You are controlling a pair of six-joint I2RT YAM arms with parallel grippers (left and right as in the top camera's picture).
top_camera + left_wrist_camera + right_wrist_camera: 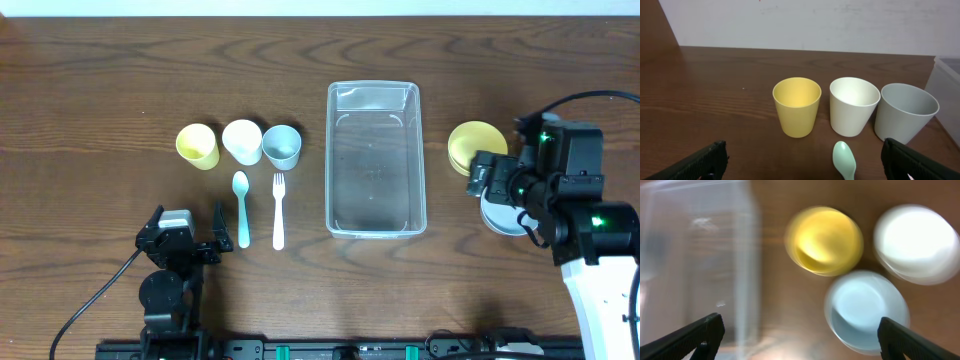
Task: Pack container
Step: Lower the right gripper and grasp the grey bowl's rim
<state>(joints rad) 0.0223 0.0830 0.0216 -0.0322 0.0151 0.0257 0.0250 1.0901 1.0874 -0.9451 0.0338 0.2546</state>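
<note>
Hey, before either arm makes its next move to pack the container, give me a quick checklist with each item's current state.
1. Container upright and empty: ok.
2. Left gripper open, holding nothing: ok.
3. Right gripper open, holding nothing: ok.
4. Yellow cup, white cup and grey cup upright in a row: ok.
5. Spoon and fork lying flat, apart: ok.
6. Yellow bowl, blue bowl and white bowl touching or apart: cannot tell, right wrist view is blurred.
</note>
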